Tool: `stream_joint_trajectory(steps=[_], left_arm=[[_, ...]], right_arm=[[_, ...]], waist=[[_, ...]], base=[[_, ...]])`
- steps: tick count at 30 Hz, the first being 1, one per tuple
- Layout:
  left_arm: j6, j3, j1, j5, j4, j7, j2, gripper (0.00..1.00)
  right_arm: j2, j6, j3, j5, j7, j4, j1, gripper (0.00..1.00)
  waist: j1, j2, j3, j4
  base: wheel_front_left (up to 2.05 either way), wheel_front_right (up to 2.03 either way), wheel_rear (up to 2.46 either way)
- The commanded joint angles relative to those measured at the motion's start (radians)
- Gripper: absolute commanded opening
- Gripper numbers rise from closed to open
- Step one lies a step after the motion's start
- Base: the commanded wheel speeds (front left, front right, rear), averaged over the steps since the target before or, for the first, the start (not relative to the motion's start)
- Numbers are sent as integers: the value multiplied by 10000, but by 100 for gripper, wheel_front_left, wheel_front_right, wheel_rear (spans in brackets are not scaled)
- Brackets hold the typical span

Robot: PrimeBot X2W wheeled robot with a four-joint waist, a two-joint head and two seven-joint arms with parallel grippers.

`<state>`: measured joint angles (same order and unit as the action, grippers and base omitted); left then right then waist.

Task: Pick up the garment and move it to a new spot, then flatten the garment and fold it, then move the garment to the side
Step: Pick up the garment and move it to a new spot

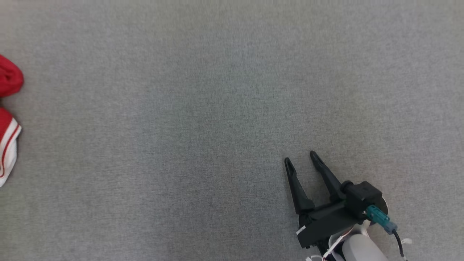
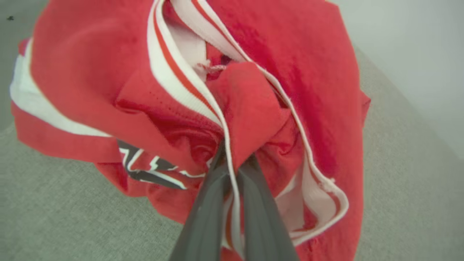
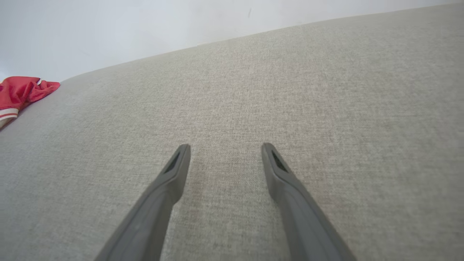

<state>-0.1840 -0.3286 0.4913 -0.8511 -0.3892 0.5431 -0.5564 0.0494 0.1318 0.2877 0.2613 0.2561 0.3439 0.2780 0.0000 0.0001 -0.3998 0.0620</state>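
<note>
left gripper (image 2: pixel 235 159) clamping garment (image 2: pixel 90 65) (wrist view), sliver overhead

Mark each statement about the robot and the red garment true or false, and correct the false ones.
1. The left gripper is shut on the red garment. True.
2. The right gripper grips a sleeve. False: it is open and empty over the grey cloth surface.
3. The garment has white trim. True.
4. In the head view the garment lies in the middle. False: it shows at the left edge.
</note>
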Motion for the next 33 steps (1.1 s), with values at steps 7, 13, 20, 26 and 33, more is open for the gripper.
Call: stream_joint_trajectory(steps=[7,13,20,26,33], left_arm=[[208,326,-95,305,1078,217,-388,0],[482,954,684,313,2061,512,-367,0],[542,1748,1975,47,2630,600,390,0],[847,2908,2803,-285,3035,443,1847,0],[1140,4290,2710,-240,3331,81,3438,0]], right_arm=[[17,-21,168,439,86,261,-445,100],[17,-21,227,735,99,451,-723,100],[17,-21,134,892,102,497,-1168,100],[17,-21,-48,826,102,554,-1614,100],[15,-21,-254,462,82,472,-1668,100]], waist=[[0,-1,1623,-625],[0,-1,2546,-635],[0,-1,3334,-285],[0,-1,3904,513],[0,-1,3833,1520]], base=[[0,0,0],[0,0,0],[0,0,0],[0,0,0],[0,0,0]])
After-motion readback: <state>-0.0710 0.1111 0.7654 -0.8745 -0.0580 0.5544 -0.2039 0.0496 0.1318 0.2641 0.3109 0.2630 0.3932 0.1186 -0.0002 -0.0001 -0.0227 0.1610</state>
